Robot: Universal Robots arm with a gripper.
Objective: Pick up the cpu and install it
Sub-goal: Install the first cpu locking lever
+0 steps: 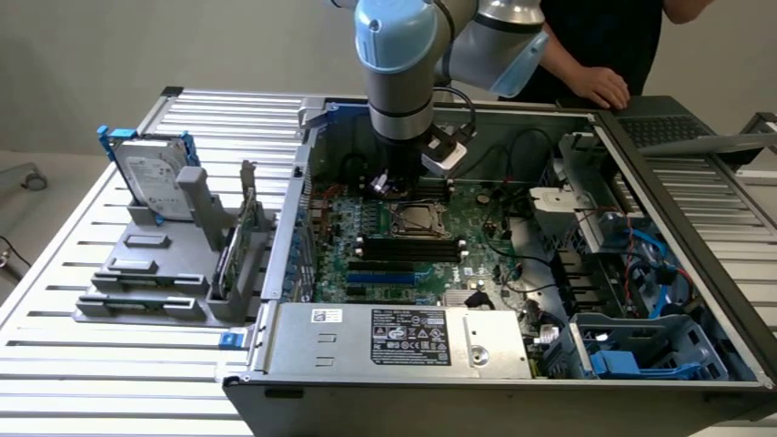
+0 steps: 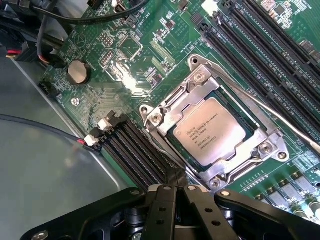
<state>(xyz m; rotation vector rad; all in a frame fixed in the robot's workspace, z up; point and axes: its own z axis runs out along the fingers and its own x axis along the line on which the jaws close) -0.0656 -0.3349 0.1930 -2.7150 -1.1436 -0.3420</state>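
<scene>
Though already in its metal-framed socket, silver-grey square cpu, printed lettering upward; claw fully closed, empty.

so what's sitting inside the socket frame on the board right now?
The cpu lies flat inside the socket frame, silver face and printing up. Whatever lies beneath it is hidden by the chip itself. The shut claw is clear of it.
</scene>
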